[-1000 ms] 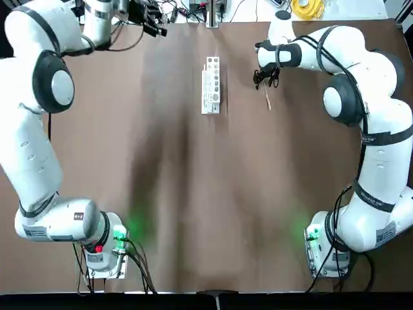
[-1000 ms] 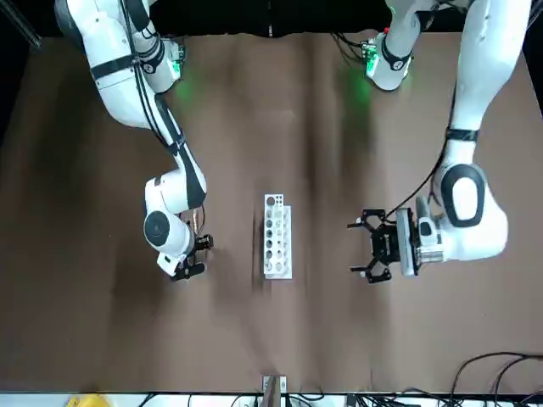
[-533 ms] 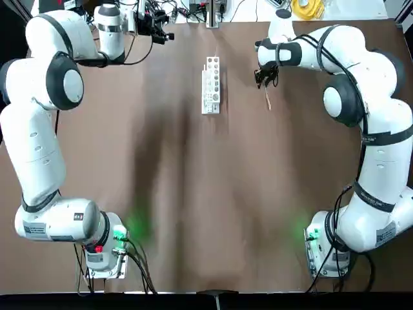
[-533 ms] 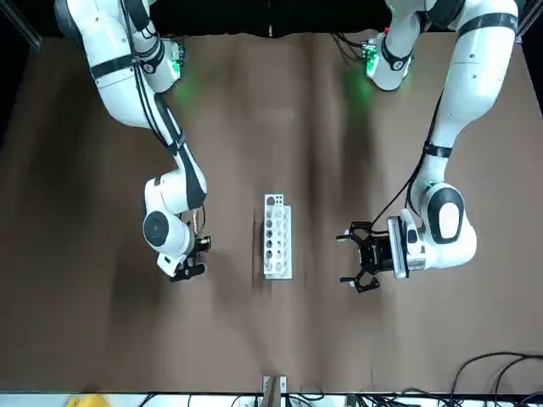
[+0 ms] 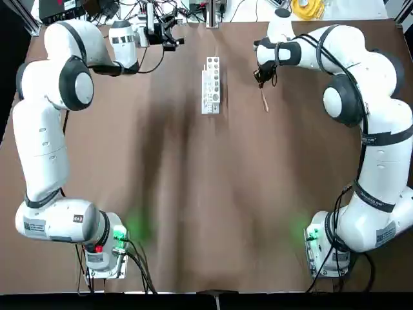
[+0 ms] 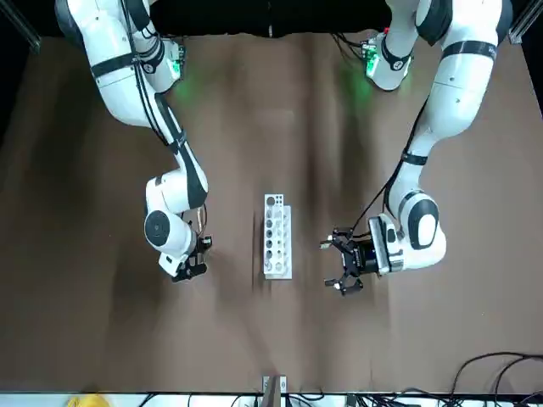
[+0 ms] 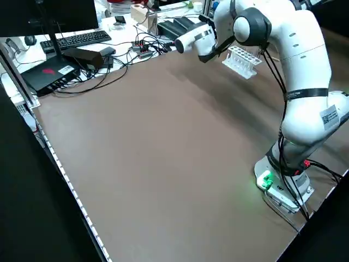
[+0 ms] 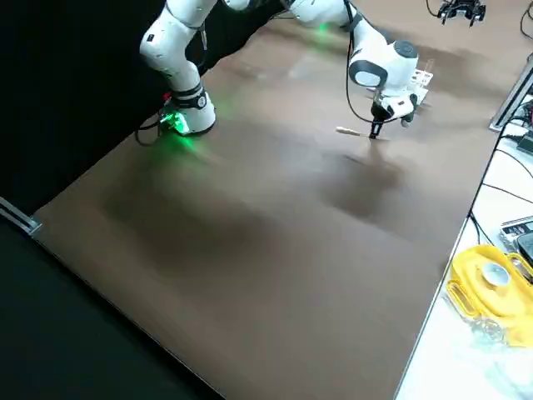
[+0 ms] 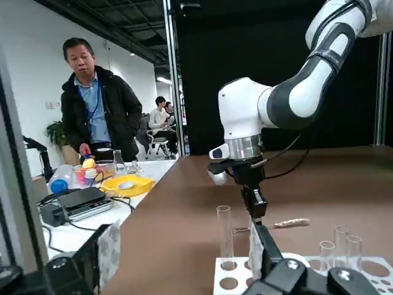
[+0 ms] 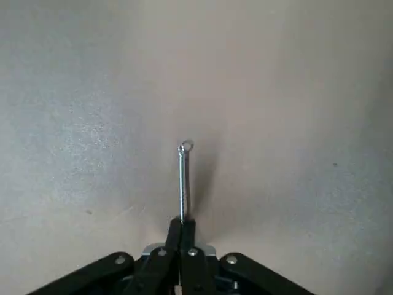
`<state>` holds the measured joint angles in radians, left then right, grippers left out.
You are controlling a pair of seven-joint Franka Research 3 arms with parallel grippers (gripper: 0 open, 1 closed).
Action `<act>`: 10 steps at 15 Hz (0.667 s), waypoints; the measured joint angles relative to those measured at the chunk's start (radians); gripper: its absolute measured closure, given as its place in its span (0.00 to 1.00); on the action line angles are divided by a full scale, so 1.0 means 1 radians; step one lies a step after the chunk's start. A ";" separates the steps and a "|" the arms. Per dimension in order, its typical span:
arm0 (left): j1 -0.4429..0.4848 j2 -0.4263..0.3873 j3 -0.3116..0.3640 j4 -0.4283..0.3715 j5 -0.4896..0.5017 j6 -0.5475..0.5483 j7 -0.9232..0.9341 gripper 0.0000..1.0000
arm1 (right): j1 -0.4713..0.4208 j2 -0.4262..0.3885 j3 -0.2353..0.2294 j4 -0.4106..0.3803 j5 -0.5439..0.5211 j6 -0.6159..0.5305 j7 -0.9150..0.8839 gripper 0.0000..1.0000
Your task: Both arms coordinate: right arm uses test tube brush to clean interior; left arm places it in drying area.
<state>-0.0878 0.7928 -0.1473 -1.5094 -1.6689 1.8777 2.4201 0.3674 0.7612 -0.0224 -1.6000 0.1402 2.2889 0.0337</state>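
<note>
My right gripper (image 5: 263,76) stands low over the table to the right of the drying area (image 5: 211,84), a white rack with round holes. It is shut on the test tube brush (image 5: 265,100), which lies about level along the table. In the right wrist view the fingers (image 10: 174,236) pinch the brush's wire stem (image 10: 183,184), whose looped end pokes out past them. My left gripper (image 6: 334,264) hovers open and empty left of the rack, near the table's far edge (image 5: 173,36). A see-through test tube (image 9: 225,236) stands upright in the rack (image 9: 245,278), with others beside it.
Cables and black equipment (image 7: 76,60) lie along the far table edge, with a yellow object (image 8: 491,287) on the white bench beyond. A person in a dark jacket (image 9: 98,117) stands behind that bench. Brown tabletop (image 5: 213,194) stretches between the rack and the arm bases.
My left arm has swung its open gripper along the far edge toward the rack. The right gripper has stayed in place, and the brush has shifted only slightly.
</note>
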 joint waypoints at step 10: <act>-0.059 0.070 -0.005 0.052 -0.041 0.000 0.000 0.01 | -0.037 -0.027 -0.006 0.119 0.058 -0.156 -0.482 0.98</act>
<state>-0.1465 0.8633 -0.1523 -1.4572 -1.7096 1.8774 2.4202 0.3306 0.7339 -0.0280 -1.4812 0.1986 2.1333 -0.4480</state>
